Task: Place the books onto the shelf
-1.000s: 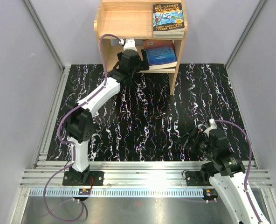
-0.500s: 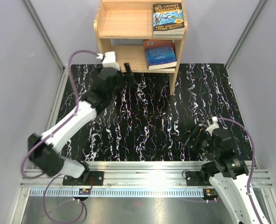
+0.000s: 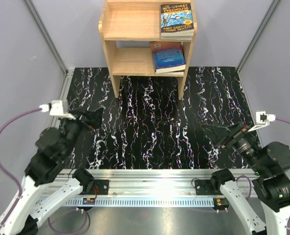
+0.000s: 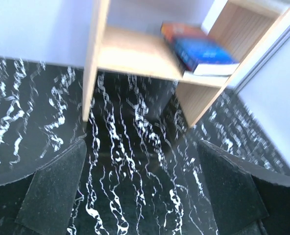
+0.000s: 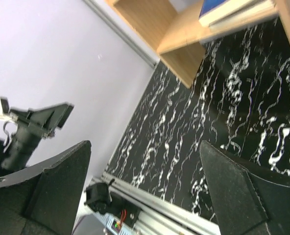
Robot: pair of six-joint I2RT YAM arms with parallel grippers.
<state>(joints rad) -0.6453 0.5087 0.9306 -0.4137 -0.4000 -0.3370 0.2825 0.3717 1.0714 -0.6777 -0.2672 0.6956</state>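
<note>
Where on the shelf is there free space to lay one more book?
Top tier: bare from the left rim to the Treehouse book. Lower tier: bare from the left side panel to the blue book stack. The right side of both is crowded.

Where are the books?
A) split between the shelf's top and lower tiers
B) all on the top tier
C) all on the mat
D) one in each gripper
A: the shelf holds upper books on its top tier and lower books on the tier below.

Two book stacks (image 3: 176, 19) (image 3: 167, 56), one shelf (image 3: 130, 23)
</note>
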